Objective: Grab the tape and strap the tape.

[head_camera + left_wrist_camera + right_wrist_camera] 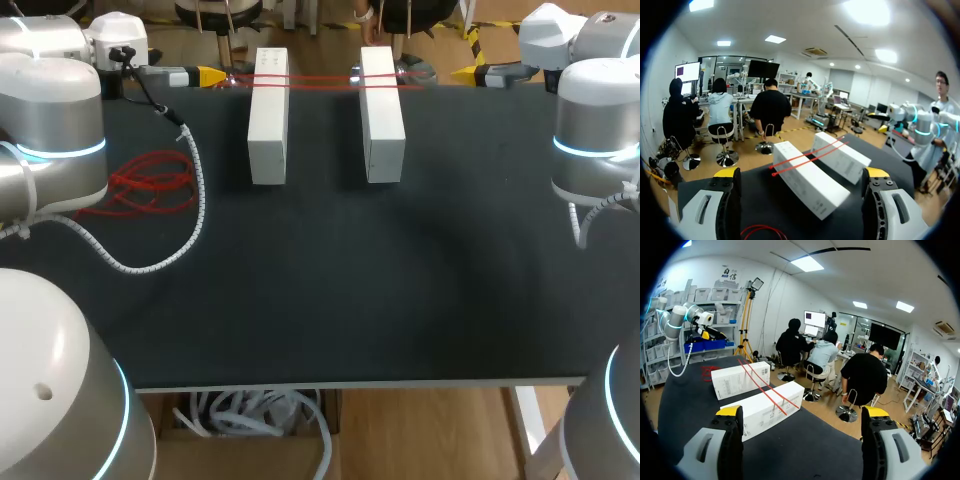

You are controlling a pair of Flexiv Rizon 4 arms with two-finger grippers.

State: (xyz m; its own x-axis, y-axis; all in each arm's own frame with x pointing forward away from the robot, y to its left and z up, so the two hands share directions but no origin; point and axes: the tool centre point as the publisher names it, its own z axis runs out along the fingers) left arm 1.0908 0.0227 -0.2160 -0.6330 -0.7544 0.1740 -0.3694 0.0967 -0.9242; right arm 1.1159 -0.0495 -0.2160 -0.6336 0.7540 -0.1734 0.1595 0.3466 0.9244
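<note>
Two long white boxes lie side by side at the far middle of the black table. Two red tape strands run across their far ends. My left gripper hovers at the far left edge, open and empty, facing the boxes and the strands ahead of its fingers. My right gripper hovers at the far right edge, open and empty, with the boxes and strands ahead of it. A loose red tape coil lies on the left.
A white spiral cable from my left arm loops over the table beside the red coil. Both arm bases stand at the near corners. The near and middle table is bare black surface.
</note>
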